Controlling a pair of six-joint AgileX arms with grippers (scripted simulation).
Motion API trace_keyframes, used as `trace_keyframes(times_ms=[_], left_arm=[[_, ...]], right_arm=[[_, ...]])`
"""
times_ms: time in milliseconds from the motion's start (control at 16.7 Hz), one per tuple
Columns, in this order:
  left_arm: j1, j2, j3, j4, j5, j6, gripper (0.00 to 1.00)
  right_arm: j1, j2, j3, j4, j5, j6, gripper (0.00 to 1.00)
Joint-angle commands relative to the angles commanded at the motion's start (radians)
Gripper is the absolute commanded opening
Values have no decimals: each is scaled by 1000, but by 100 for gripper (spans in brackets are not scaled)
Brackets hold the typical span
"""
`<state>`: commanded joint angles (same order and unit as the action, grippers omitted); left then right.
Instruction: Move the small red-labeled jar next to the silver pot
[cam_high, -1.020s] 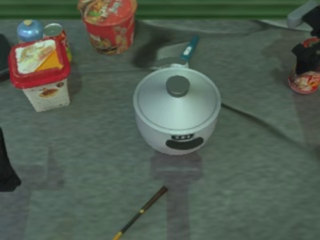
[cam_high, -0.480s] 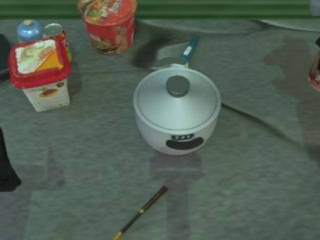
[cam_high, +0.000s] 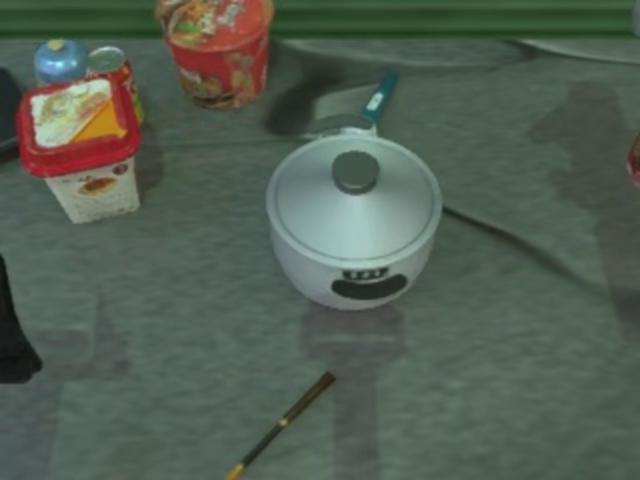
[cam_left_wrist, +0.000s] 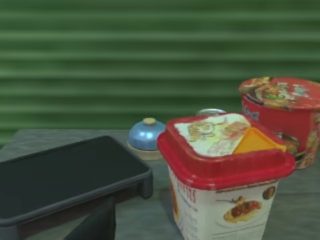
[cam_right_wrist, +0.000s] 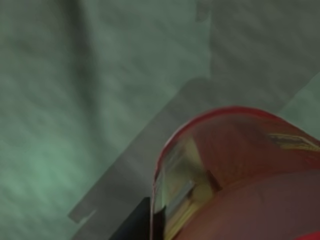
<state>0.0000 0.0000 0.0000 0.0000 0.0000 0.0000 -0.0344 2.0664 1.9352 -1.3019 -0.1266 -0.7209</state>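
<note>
Jar (cam_right_wrist: 235, 175) pinched in right pincer, raised at table's right edge for carry toward pot (cam_high: 353, 220); left pincer state indiscernible.

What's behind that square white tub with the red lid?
Behind the square white tub sit a blue dome bell and a silver-topped can; the tub covers most of the can, so its label can't be read.

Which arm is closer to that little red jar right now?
Right. The small red-labeled jar sits at the top view's right edge, at the lower right of the right wrist view; the left arm is parked at the left edge.
</note>
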Motion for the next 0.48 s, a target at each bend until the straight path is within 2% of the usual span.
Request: trace_keyframes(times_ms=[240,480], left_arm=[[0,0,0,0,0,0,100],[0,0,0,0,0,0,100]], right_arm=[[26,3,-21,15,12,66,0],[99,0,-77,72,53,298,0]])
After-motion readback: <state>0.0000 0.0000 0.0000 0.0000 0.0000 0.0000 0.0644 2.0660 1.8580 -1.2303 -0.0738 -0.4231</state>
